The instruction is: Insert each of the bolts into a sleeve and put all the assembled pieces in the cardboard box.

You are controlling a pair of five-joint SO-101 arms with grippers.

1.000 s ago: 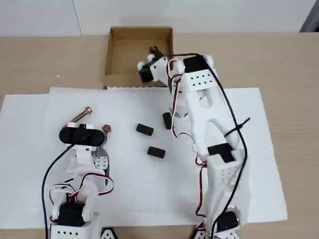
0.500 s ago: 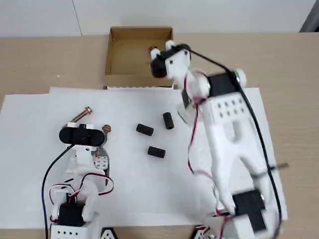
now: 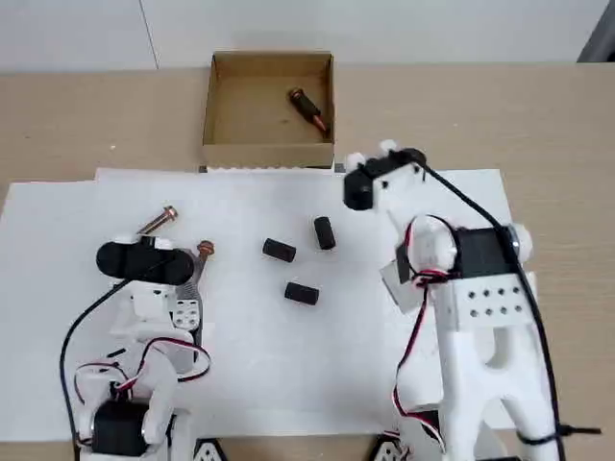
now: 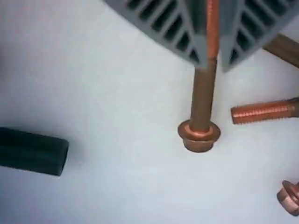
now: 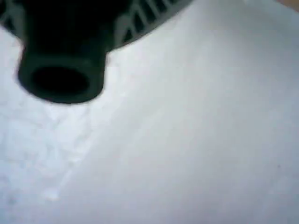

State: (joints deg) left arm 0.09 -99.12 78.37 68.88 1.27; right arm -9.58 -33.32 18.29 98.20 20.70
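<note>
My left gripper [image 3: 199,261] [image 4: 209,58] is empty above a copper bolt [image 4: 201,107] [image 3: 205,250], which lies loose on the white paper. Three loose bolts lie near it: one [image 4: 264,112] beside the head, one [image 4: 282,46] farther off, one [image 4: 289,198] at the edge. Another bolt [image 3: 159,221] lies beyond the left arm. My right gripper [image 3: 363,184] [image 5: 65,42] is shut on a black sleeve [image 5: 60,81] [image 3: 354,192], held low over the paper's far edge, hollow end showing. Three black sleeves [image 3: 324,232] [image 3: 279,250] [image 3: 301,294] lie mid-paper. The cardboard box [image 3: 219,106] holds one assembled piece [image 3: 307,108].
White paper [image 3: 480,211] covers the near half of the wooden table [image 3: 96,115]. The box stands just past the paper's far edge. A black sleeve [image 4: 32,151] lies on the paper close to the bolt below my left gripper. Cables run along both arms.
The right arm has pulled back from over the box to the paper's far edge with the sleeve in its gripper. The left arm has shifted slightly left.
</note>
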